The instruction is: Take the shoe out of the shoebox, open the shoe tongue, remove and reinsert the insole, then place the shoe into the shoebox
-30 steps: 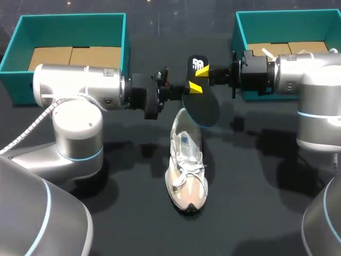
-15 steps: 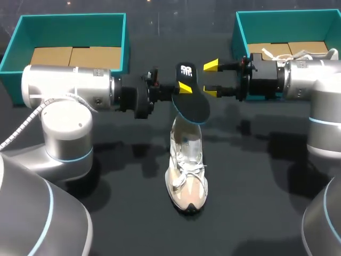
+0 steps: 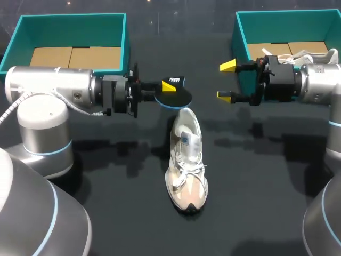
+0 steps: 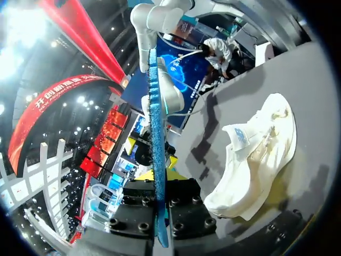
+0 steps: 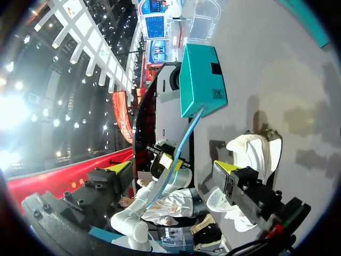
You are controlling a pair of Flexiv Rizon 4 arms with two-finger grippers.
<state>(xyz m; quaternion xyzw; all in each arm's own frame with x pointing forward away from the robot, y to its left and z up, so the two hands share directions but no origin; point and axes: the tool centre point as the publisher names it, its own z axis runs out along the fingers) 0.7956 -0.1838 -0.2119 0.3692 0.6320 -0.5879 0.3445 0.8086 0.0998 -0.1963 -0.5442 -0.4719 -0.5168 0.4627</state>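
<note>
The shoe [image 3: 186,160] lies lower middle, toe nearest, heel opening facing away. Just beyond the heel, the left gripper [image 3: 168,88] pinches the insole [image 3: 176,98], which runs the same way as the shoe. The right gripper [image 3: 226,80] hangs wide open and empty at right. The left shoebox [image 3: 72,17] and right shoebox [image 3: 287,13] fill the upper corners.

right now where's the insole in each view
Head view: the insole lies flat in the left gripper, just beyond the heel of the shoe.
Left wrist view: the insole is edge-on, clamped in its own gripper, with the shoe beside it.
Right wrist view: the insole is a thin blue edge ahead of the open right gripper, held by the other arm.
Shared landmark: the white shoe.
</note>
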